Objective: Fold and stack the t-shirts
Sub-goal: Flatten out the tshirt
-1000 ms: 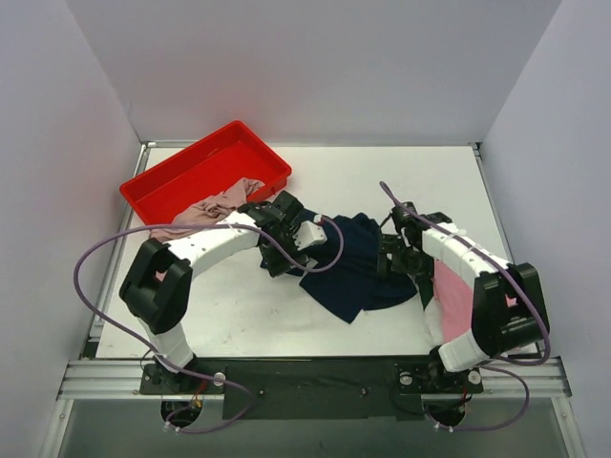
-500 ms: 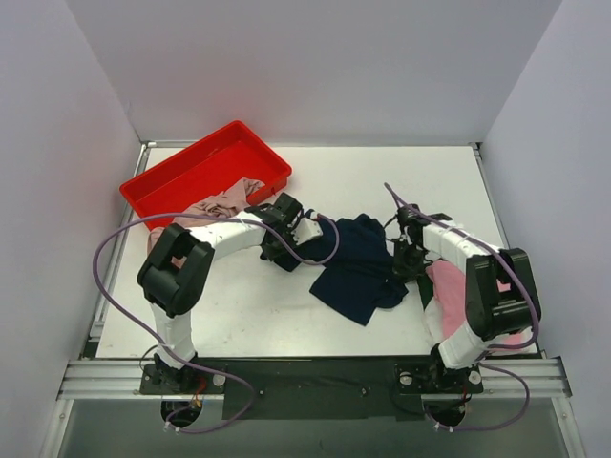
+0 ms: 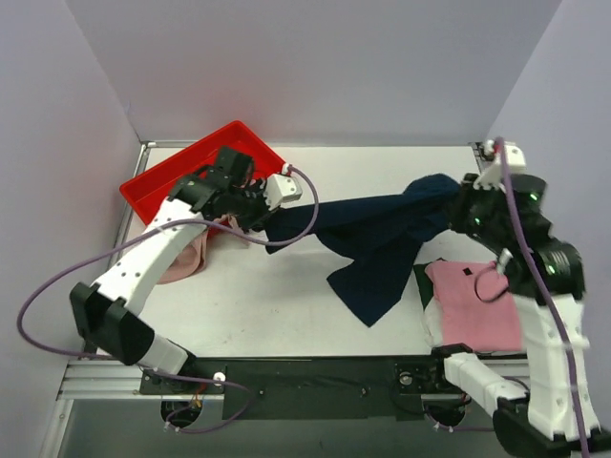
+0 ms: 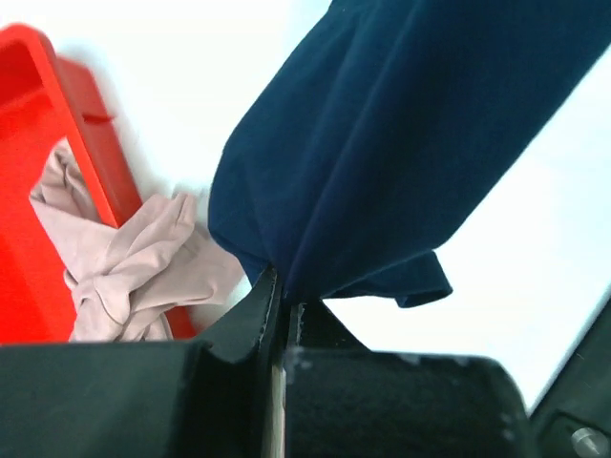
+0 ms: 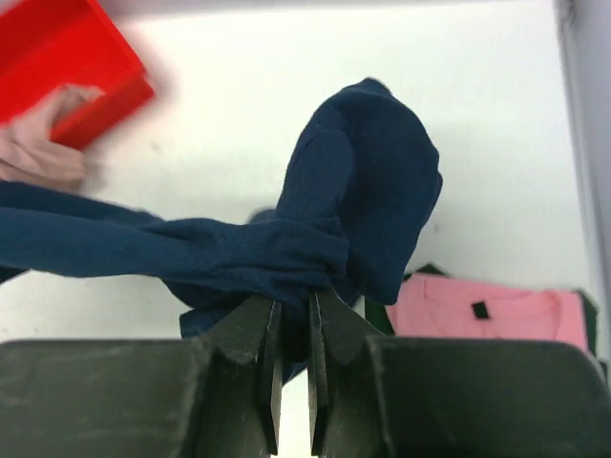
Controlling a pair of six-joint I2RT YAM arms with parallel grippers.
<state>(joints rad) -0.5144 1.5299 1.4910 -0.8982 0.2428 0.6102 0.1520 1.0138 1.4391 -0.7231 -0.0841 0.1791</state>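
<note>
- The bright pink t-shirt point(image 3: 473, 305) lies folded flat at the near right corner of the table point(image 3: 277, 305), just in front of the right arm's base. A dark edge shows beneath its left side (what it belongs to cannot be told).
- The dark navy t-shirt point(image 3: 377, 243) hangs above the middle of the table, strung between the two grippers like a sagging line. Its loose lower part droops toward the near side. Whether its tip touches the surface cannot be told.
- The right gripper point(image 5: 291, 305) is raised over the right side of the table. Its fingers are pressed together on a bunched fold of the navy t-shirt, with only a sliver of gap between them. A rounded lump of cloth bulges just beyond the fingertips.
- The left gripper point(image 4: 282, 291) is held up at the left, near the tray. Its fingers are pinched tight on a gathered edge of the same shirt, and the cloth fans out from the pinch point.
- The dusty beige-pink t-shirt point(image 3: 186, 258) lies crumpled at the far left. Part of it is inside the red tray point(image 3: 162, 181) and part spills over the tray's near wall onto the table, partly hidden under the left arm.
- The red tray sits slanted at the far left corner, well apart from the pink t-shirt.
</note>
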